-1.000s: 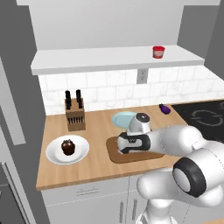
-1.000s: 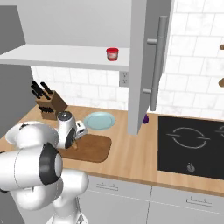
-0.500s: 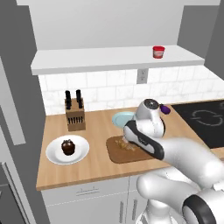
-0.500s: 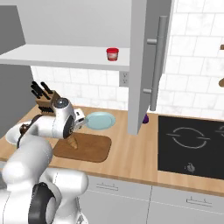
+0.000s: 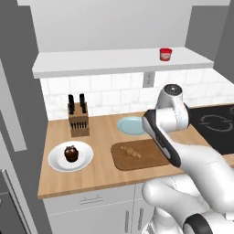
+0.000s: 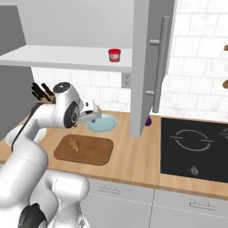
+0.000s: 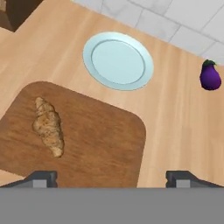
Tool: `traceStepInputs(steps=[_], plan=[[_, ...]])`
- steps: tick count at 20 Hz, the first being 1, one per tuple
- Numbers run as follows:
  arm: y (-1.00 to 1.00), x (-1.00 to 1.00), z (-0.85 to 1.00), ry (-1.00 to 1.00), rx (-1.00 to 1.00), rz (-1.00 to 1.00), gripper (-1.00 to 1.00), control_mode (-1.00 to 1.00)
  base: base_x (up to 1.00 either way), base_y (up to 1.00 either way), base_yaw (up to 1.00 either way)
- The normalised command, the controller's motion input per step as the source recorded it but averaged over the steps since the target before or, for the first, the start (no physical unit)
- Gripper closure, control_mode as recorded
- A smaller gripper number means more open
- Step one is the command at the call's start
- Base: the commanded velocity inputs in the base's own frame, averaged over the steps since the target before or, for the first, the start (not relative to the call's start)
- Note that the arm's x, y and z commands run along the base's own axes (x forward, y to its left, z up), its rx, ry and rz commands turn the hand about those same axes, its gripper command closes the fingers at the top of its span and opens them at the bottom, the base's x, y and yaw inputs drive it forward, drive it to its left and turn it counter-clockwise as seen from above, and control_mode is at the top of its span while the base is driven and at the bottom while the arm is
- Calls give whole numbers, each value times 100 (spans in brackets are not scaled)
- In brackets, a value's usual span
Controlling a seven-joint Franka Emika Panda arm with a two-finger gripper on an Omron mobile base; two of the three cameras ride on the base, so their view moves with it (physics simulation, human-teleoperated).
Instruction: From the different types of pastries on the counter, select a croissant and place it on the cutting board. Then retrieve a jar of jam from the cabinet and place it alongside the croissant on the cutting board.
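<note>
Golden croissant (image 7: 48, 126) lies on cutting board (image 7: 105, 144); pincer (image 7: 111, 177) released, empty, above board.

1 croissant (image 7: 49, 126), 1 cupcake (image 5: 70, 153), 1 jar of jam (image 5: 165, 54), 2 plates: white (image 5: 57, 162), light-blue (image 7: 118, 60). 1 cutting board (image 7: 105, 144), 1 eggplant (image 7: 210, 76), 1 knife block (image 5: 78, 119).

**Even, soft rendered light; mild blur, no glare**

All three views are bright and evenly lit, with no visible lamp. Shadows are faint: the tiles under the shelf (image 5: 114, 61) are bright white, with no shadow band. The counter (image 7: 175, 122) shows no glare or hot spots. The board (image 7: 96, 140) reads dark but keeps its grain. Edges look slightly soft and pixelated, most in the base views. No bending shows at the frame edges.
</note>
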Motion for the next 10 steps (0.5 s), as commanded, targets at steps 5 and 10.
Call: traceStepInputs(steps=[5,10], plan=[[-41,-37,100,-9,8,-26,-100,-100,0,0,0],[-55,-11,100,-22,24,-20,-100,-100,0,0,0]])
